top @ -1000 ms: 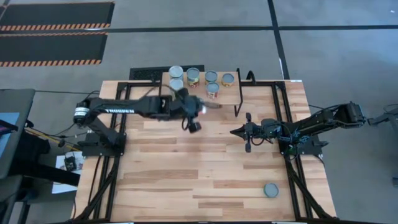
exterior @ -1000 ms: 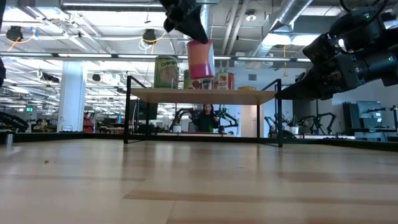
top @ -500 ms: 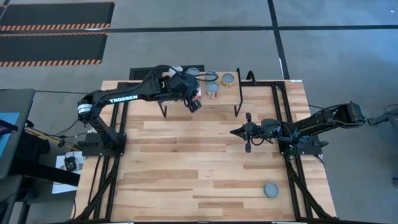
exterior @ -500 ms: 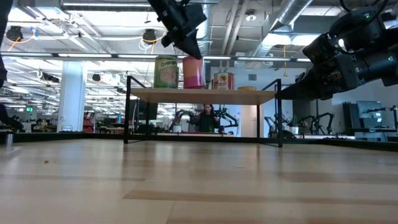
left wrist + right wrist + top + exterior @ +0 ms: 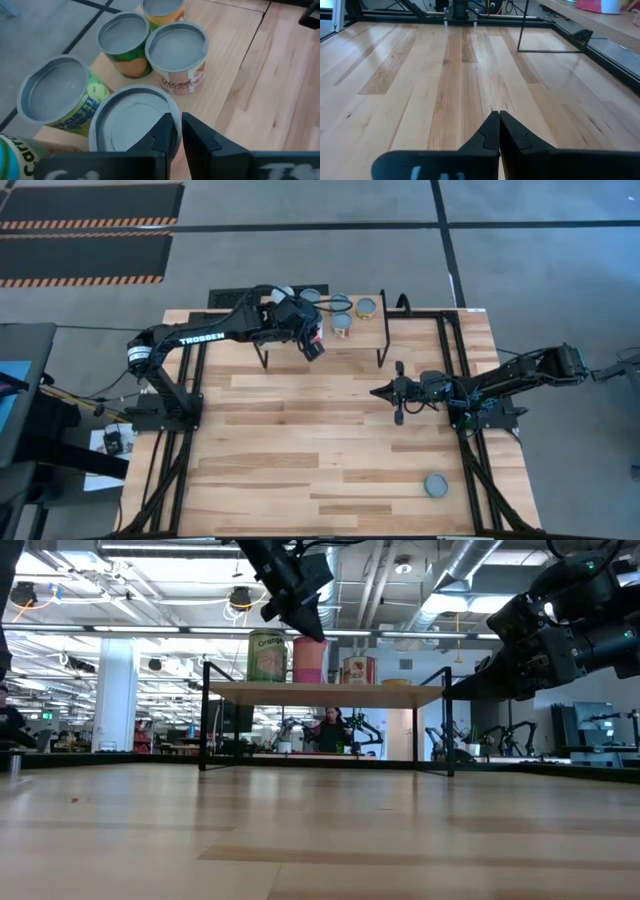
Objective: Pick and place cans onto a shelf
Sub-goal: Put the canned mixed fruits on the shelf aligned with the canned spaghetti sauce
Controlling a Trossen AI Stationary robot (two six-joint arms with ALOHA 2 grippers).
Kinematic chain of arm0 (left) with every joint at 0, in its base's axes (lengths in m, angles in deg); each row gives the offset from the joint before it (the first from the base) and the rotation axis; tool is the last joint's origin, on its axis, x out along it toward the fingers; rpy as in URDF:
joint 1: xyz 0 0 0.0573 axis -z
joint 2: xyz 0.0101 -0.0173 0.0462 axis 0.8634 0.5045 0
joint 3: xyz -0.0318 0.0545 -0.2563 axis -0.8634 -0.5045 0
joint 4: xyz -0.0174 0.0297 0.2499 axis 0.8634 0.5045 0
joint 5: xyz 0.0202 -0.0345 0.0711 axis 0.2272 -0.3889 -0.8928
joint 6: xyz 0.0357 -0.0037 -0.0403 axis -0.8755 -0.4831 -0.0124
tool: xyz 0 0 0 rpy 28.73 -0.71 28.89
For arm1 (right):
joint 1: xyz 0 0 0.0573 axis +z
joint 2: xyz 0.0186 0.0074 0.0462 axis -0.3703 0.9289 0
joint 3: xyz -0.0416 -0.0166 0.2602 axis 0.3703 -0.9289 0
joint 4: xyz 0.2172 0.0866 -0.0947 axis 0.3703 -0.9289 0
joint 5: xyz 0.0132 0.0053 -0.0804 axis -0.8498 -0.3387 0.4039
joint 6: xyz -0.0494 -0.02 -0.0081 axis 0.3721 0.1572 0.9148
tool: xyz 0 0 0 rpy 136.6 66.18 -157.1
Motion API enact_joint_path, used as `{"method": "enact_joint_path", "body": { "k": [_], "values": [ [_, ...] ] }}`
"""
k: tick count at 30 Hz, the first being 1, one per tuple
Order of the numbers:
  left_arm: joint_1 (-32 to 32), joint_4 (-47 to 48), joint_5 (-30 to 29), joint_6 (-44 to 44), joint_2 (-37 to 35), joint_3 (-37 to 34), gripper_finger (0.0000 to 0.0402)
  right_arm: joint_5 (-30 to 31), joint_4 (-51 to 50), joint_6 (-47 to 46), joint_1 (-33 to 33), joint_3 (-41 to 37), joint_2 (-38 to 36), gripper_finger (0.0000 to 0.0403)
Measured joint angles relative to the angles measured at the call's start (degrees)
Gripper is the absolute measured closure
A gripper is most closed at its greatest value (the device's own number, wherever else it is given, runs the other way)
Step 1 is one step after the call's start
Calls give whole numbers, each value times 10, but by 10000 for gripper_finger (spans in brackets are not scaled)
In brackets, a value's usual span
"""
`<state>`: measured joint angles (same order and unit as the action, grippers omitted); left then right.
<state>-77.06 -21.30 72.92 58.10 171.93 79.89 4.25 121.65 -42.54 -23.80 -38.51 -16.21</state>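
Standing on the shelf point(image 5: 372, 330) near the frame's top centre, the pink can point(image 5: 309, 659) sits beside the other cans point(image 5: 150, 55), its rim between the left gripper point(image 5: 176, 131) fingers, which look narrow; whether they grip it I cannot tell. One teal can point(image 5: 435, 484) waits on the surface point(image 5: 300, 440), lower right. The right gripper point(image 5: 497, 125), fingers pressed together and empty, hovers mid-right. Nearly done, I judge.
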Motion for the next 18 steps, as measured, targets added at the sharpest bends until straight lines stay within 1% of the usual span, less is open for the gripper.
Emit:
{"method": "enact_joint_path", "body": {
  "k": [3,7,18],
  "values": [
    [0,0,-8,-7,0,0,373,0,0,0,0,0,0,386],
    [0,0,-34,-20,0,0,372,0,0,0,0,0,0,385],
    [0,-30,-31,-38,0,0,371,0,0,0,0,0,0,386]
  ]
}}
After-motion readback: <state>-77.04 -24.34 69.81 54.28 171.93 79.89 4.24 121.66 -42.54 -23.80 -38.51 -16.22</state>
